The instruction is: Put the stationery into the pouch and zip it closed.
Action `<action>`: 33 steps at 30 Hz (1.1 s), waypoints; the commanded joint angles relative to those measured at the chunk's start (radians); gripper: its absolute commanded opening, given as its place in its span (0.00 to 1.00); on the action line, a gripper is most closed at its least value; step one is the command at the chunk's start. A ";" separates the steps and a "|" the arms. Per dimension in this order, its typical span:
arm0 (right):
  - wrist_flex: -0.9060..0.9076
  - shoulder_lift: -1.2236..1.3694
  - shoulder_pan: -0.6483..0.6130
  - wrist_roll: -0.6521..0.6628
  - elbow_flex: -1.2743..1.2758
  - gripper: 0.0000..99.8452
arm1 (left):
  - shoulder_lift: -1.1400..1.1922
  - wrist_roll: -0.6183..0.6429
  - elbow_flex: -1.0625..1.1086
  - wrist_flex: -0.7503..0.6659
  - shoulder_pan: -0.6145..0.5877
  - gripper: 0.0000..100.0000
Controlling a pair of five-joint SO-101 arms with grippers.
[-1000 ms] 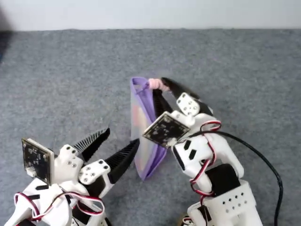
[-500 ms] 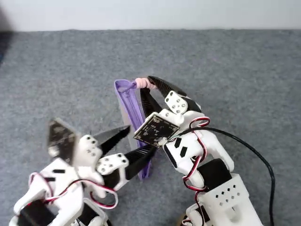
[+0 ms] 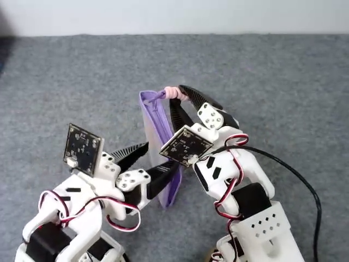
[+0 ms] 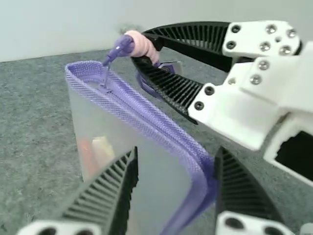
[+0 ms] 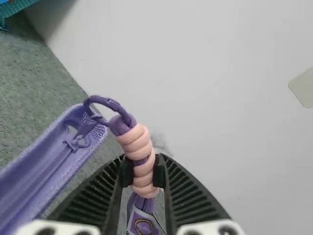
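Note:
The purple pouch hangs above the grey mat from my right gripper, its zipper band facing up. The slider sits at the far end. My right gripper is shut on the pink coiled zipper pull there, as the right wrist view also shows. Open, my left gripper straddles the pouch's near end, one finger beside the translucent side and the other beside the purple edge. Stationery shows faintly through that side.
Grey mat spreads on all sides, with a pale wall behind it. A black cable runs along the right arm's base. A teal object lies at the mat's far corner.
My left arm swung in toward the pouch, and its open fingers now straddle the near end. The pouch and right gripper shifted left, then slightly back.

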 commanded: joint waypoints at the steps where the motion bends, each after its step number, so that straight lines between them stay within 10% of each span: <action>1: -0.027 -0.001 0.004 -0.012 -0.057 0.01 | 0.015 -0.005 -0.008 0.002 -0.015 0.25; 14: -0.027 -0.004 0.005 -0.011 -0.058 0.01 | 0.006 -0.127 0.101 0.002 -0.020 0.01; 33: -0.173 0.177 0.298 -0.006 -0.055 0.01 | 0.005 -0.132 0.097 0.057 -0.020 0.01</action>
